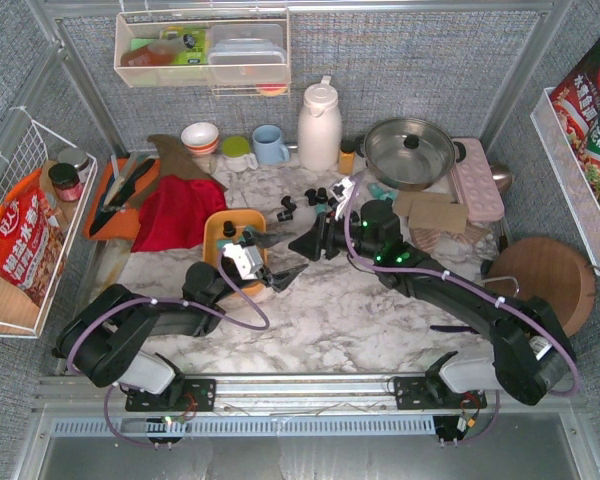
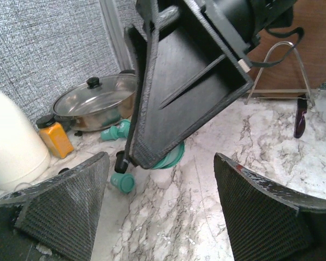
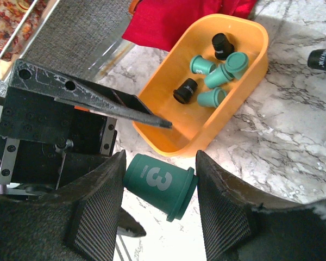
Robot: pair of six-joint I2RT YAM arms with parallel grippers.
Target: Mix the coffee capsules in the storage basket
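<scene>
Right fingers (image 3: 98, 217) fill the bottom of the wrist view, clamped on a teal capsule (image 3: 158, 185) marked 3. It lies on its side across the grip, wide rim toward lower right. Orange basket (image 3: 168, 138) sits just ahead of it, near rim well below the capsule, long axis running away up and to the right. Inside are four teal and two black capsules (image 3: 212, 98), bunched toward the far end. Left fingers (image 2: 65, 206) are apart with nothing between them, well above the basket's near corner and facing the right arm. Loose black capsules (image 1: 310, 197) lie on the table (image 1: 340, 310) behind the right arm. Right arm carries the load. Likely next move: left fingers close on the capsule, then right fingers release.
</scene>
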